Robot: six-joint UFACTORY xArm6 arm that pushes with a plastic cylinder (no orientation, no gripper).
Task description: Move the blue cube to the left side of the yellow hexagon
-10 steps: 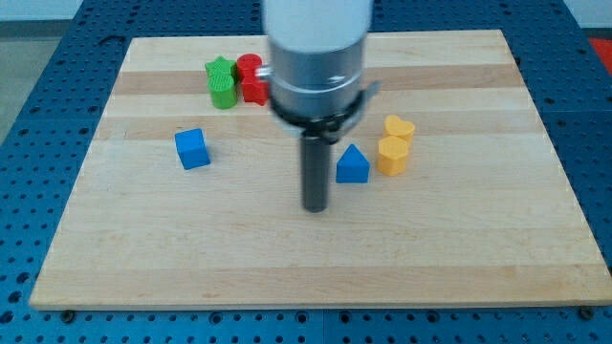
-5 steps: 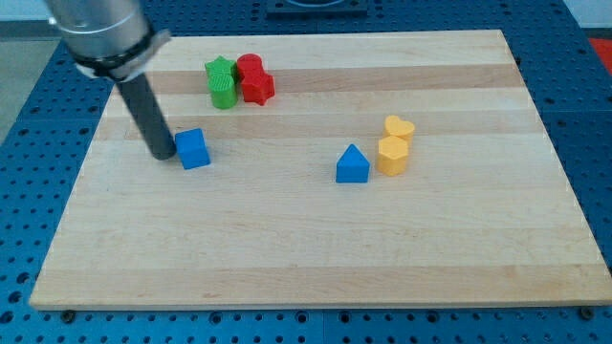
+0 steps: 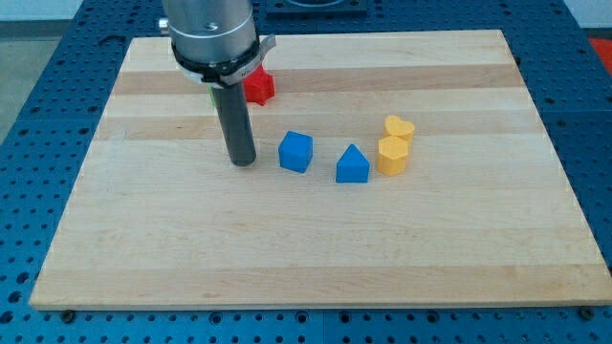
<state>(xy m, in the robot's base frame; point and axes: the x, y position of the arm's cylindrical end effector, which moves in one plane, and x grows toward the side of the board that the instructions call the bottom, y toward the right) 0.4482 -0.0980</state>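
While my tip [image 3: 242, 161] rests on the wooden board [image 3: 306, 258], it stands just to the view's left of the blue cube [image 3: 295, 151], near it with a narrow strip of bare wood showing between the two. As a plain rod it has no jaws to open or close and it holds nothing; its lower end simply sits on the board. To the view's right of the cube, a little apart from it, sits the blue triangular block [image 3: 352, 164], and right beside that, close enough that I cannot tell whether they touch, is the yellow hexagon [image 3: 392, 155]. So the cube lies on the view's left of the hexagon, with the triangular block between them. Behind the hexagon, towards the view's top and touching or nearly touching it, is the yellow heart-shaped block [image 3: 399, 128]. Near the view's top left, the red block [image 3: 258, 86] shows partly from behind the rod's body, its shape hard to make out, and only a sliver of a green block [image 3: 211, 92] peeks out at the rod's left edge
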